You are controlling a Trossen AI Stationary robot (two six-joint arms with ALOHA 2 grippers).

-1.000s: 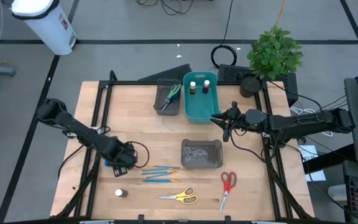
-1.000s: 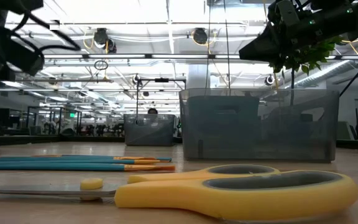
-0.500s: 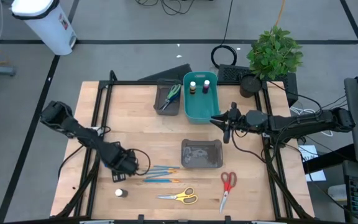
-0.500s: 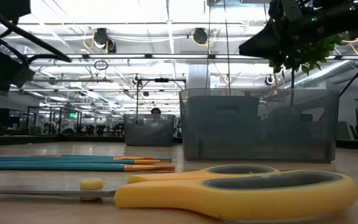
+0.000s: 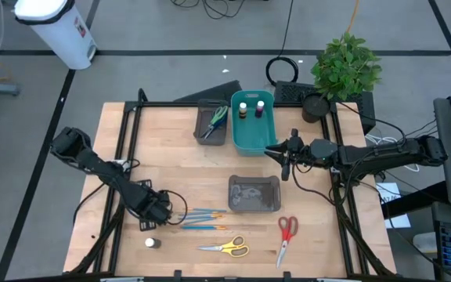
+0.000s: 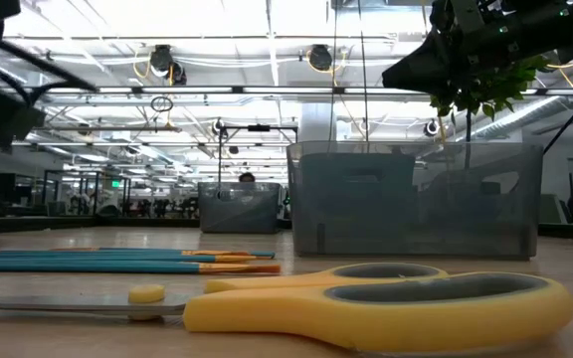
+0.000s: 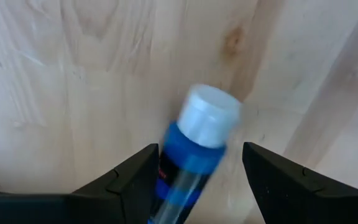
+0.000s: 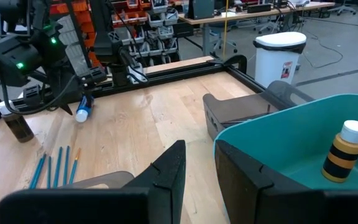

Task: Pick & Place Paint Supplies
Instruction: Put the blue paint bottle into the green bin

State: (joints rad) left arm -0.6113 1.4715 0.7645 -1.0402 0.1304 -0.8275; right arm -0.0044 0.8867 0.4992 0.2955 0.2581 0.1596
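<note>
My left gripper [image 5: 156,207] is over the table's near-left part, partly open around a blue paint bottle with a white cap [image 7: 194,149], which the right wrist view also shows [image 8: 84,107]. My right gripper [image 5: 283,159] hovers at the near rim of the teal bin [image 5: 250,141], fingers a narrow gap apart and holding nothing. Two bottles [image 5: 243,109] [image 5: 260,108] stand in the bin. Another bottle [image 5: 152,244] stands on the table by the near edge. Blue-and-orange brushes [image 5: 202,218], yellow scissors [image 5: 227,248] and red scissors [image 5: 286,233] lie flat on the wood. My left gripper has the blue bottle's body [image 7: 179,171] between its two open fingers, below the white cap [image 7: 211,115], which sticks out past the fingertips. The fingers point down at the bottle. It lies on its side, cap end toward the near edge, and rests on the table.
A dark grey tray [image 5: 254,193] sits mid-table. A second tray [image 5: 212,122], left of the bin, holds green and blue scissors. A black frame [image 5: 124,157] runs along the table's sides. A potted plant [image 5: 344,66] stands at the far right corner. Bare wood lies between the trays.
My left gripper has moved toward the near edge. It now sits just left of the brushes. My right gripper has kept still by the bin.
</note>
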